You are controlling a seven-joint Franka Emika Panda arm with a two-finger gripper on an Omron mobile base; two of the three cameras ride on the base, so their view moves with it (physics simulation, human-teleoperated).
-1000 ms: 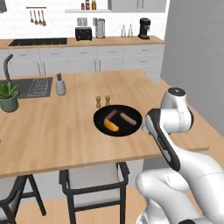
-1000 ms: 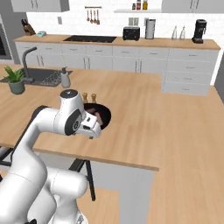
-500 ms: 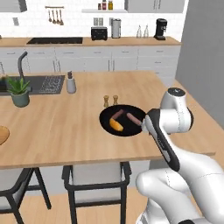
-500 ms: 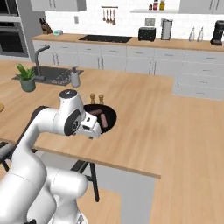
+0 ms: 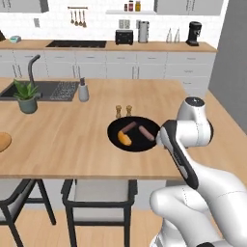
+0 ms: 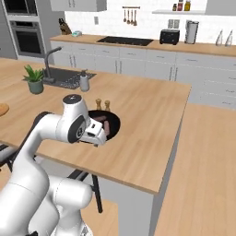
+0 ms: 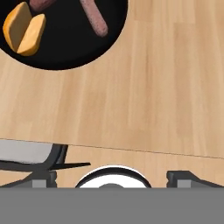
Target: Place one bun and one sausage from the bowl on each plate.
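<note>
Nothing picked yet; fingers [image 7: 112, 177] apart, empty.
Next: reach into bowl [image 5: 135, 144] for bun [image 5: 124, 139] or sausage [image 5: 147, 133].

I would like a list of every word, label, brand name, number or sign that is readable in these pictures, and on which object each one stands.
There is no readable text in these pictures.
The black bowl, the buns and the sausages carry no marks.
The soap bottle, the two shakers and the toaster show no label.
The bottles on the shelf are too small to tell.
</note>
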